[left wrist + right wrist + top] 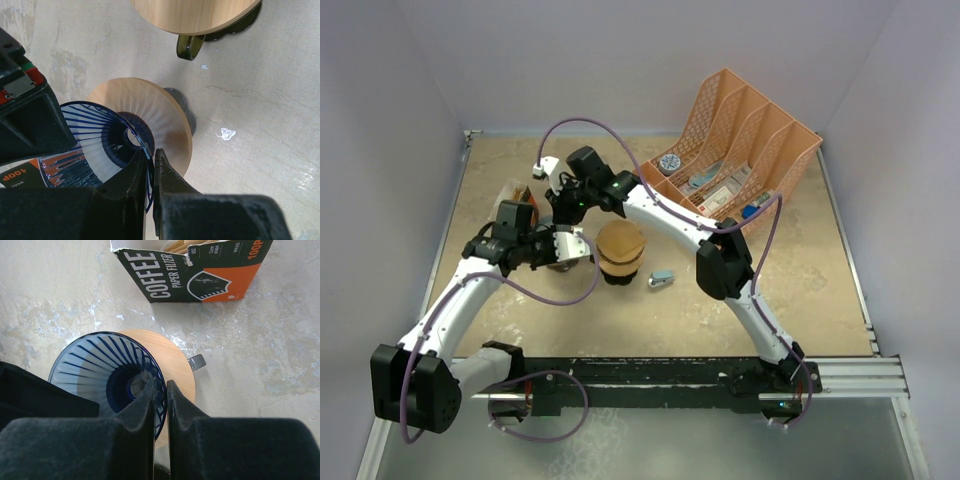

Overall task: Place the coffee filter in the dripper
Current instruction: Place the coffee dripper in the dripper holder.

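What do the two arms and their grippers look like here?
Both the left arm and right arm have white links with black joints; a purple cable loops along each. The left gripper and right gripper have blocky matte black fingers.

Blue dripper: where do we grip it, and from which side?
Grip the blue dripper by its thin top rim, from above, straddling the wall. The cone opens upward, so the rim is exposed; its wooden base lies wide and flat on a cup.
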Motion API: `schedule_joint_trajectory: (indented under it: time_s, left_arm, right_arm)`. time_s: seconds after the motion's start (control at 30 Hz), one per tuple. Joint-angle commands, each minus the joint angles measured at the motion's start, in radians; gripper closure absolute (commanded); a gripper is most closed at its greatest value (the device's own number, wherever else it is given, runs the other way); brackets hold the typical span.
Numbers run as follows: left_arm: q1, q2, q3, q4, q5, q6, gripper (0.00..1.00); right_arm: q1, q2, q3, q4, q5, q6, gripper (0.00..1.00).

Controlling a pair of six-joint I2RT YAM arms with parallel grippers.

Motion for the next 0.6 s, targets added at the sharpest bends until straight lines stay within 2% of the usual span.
schedule_joint_trajectory:
  time_s: [0.0, 0.43, 0.57]
  left_arm:
    - [0.023, 0.084, -0.068, -0.180, 0.029, -0.035, 1.00]
    - [0.032, 0.100, -0.077, -0.191, 0.072, -0.081, 1.00]
    - [0.032, 0.094, -0.050, -0.217, 0.071, -0.095, 1.00]
  right_arm:
    - [0.004, 0.034, 0.022, -0.069, 0.036, -0.046, 0.94]
    - [0.004, 0.054, 0.046, -0.094, 0.034, -0.058, 0.90]
    - [0.004, 0.045, 0.069, -0.099, -0.013, -0.069, 0.87]
